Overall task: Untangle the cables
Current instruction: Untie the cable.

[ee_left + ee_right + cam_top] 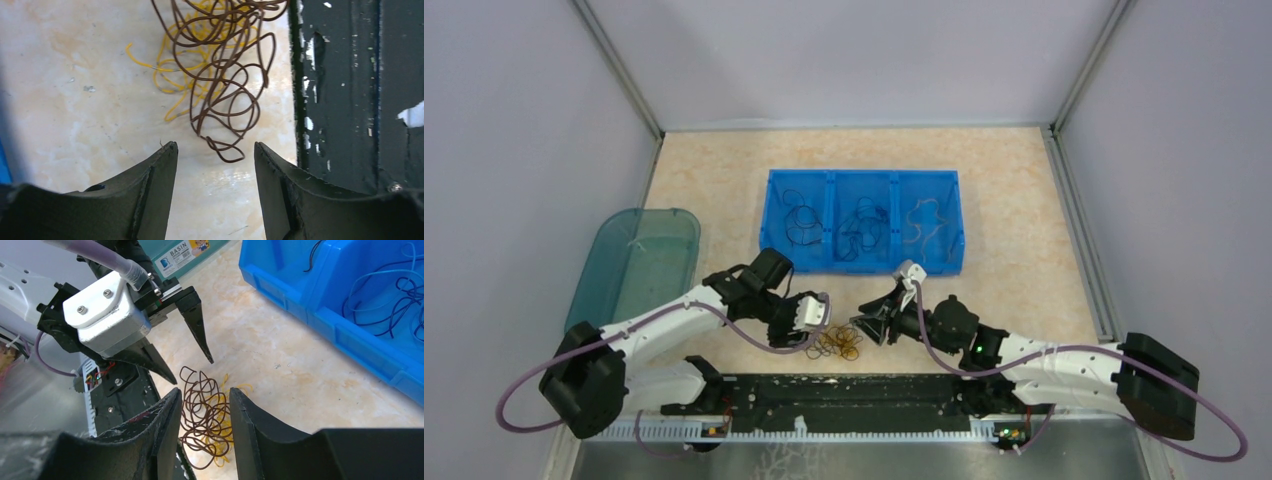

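Observation:
A tangle of brown and yellow-orange cables [836, 343] lies on the table just beyond the black base plate, between the two grippers. My left gripper [826, 313] is open and empty just left of it. In the left wrist view the tangle [220, 65] lies just ahead of the gripper [215, 150]. My right gripper [869, 326] is open and close on the tangle's right. In the right wrist view the tangle [206, 417] shows through the gap between the gripper's spread tips [204, 392], and the left gripper [192, 371] is just beyond. More cables, black [802, 222], dark blue [862, 228] and pale orange [921, 222], lie in the blue bin.
The blue three-compartment bin [864, 176] stands at mid-table, and its near wall shows in the right wrist view [320, 295]. A teal translucent basin [639, 260] sits at the left. The black base plate [844, 400] runs along the near edge and borders the tangle [350, 90].

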Tool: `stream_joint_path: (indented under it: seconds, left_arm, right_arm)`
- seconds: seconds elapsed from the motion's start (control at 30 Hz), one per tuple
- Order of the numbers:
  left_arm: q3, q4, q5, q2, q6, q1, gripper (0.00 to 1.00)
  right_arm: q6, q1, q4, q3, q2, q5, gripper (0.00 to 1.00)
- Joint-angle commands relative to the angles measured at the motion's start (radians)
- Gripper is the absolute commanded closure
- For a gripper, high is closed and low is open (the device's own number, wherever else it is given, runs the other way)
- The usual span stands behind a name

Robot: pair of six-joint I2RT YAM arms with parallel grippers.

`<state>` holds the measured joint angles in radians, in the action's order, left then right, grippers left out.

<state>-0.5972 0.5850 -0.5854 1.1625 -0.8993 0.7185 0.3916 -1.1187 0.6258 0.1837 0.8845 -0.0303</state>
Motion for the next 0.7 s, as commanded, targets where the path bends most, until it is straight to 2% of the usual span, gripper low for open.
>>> stream_joint_path:
  seconds: [0.0,0.13,0.27,0.43,0.67]
  left_arm:
    - [0.001,-0.074,0.052,0.007,0.016,0.006,0.38]
    - [-0.020,-0.067,0.053,0.001,0.024,0.006,0.49]
    - [-0.040,-0.031,-0.007,0.007,0.023,0.006,0.63]
    - [-0.016,-0.017,-0.033,0.002,0.022,0.006,0.66]
    - [0.018,-0.057,0.018,-0.010,0.030,0.006,0.70]
  right_arm:
    - [-0.017,-0.010,0.043,0.036,-0.021,-0.008,0.60]
    - [-0.017,-0.010,0.044,0.028,-0.030,-0.010,0.61]
    - [-0.012,-0.009,0.046,0.018,-0.040,-0.018,0.62]
    - [-0.007,-0.008,0.040,0.011,-0.056,-0.026,0.62]
    - [-0.006,-0.009,0.038,0.020,-0.051,-0.027,0.62]
